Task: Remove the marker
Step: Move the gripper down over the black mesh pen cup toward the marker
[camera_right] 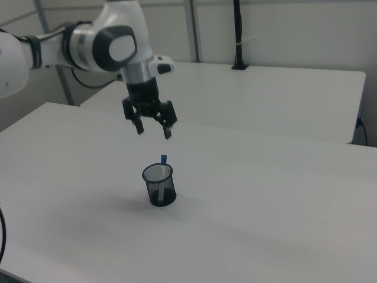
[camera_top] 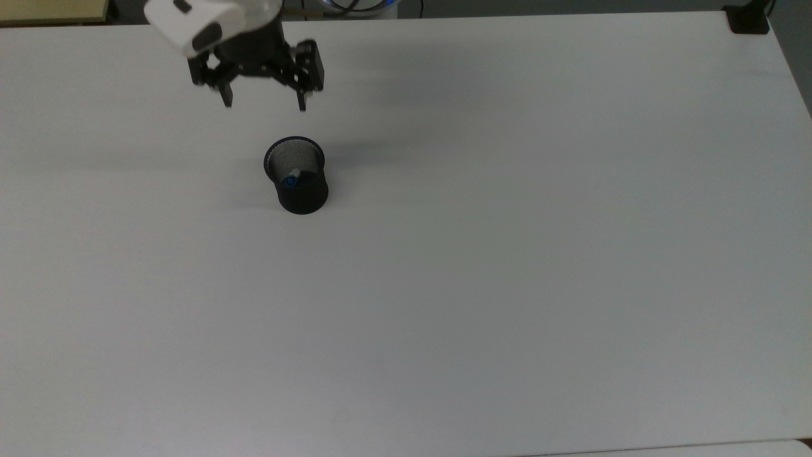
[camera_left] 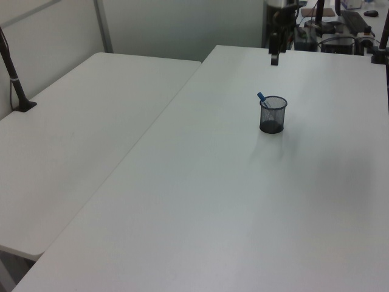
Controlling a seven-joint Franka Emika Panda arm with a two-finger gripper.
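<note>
Blue-capped marker (camera_right: 163, 161) leans near-upright in mesh cup (camera_right: 159, 184) | our gripper (camera_right: 153, 130) hangs above it, fingers spread | we judge straight descent next.

Black mesh cup (camera_top: 297, 178) on white table (camera_top: 507, 254)
</note>
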